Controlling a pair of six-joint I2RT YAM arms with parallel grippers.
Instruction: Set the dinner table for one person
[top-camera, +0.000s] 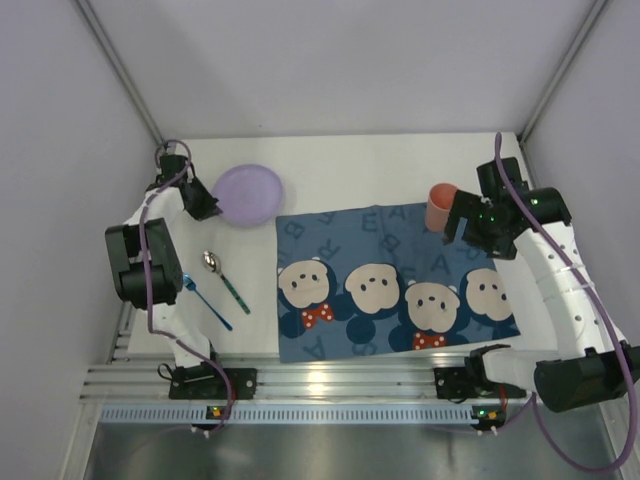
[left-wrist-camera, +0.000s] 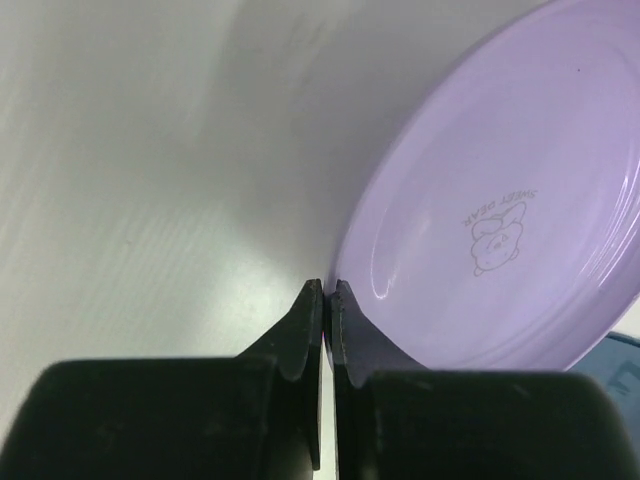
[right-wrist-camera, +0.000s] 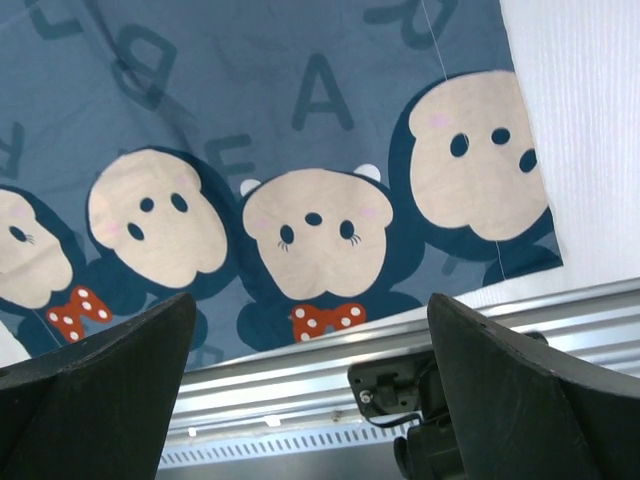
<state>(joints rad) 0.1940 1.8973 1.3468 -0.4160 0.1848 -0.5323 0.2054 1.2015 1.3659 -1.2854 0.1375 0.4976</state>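
While my left arm bends, left gripper (left-wrist-camera: 325, 288) pinches round lilac plastic plate (left-wrist-camera: 500, 220) by its rim | right gripper (right-wrist-camera: 315, 385) wide | white matte dinner table (top-camera: 400, 160) lies lengthwise left-right

1. This is a robot test cell in a lab, not a home: plain pale grey wall panels (top-camera: 350, 60) on slim metal corner posts (top-camera: 120, 70) box in a plain white matte rectangular tabletop (top-camera: 400, 165).
2. Two white-and-black cabled robot arms (top-camera: 150, 270) are bolted to a ribbed aluminium rail (top-camera: 330, 380).
3. Among the domestic touches are a dark blue cloth placemat printed with cartoon mice (top-camera: 390, 280) and a round lilac plastic plate (top-camera: 250, 193).
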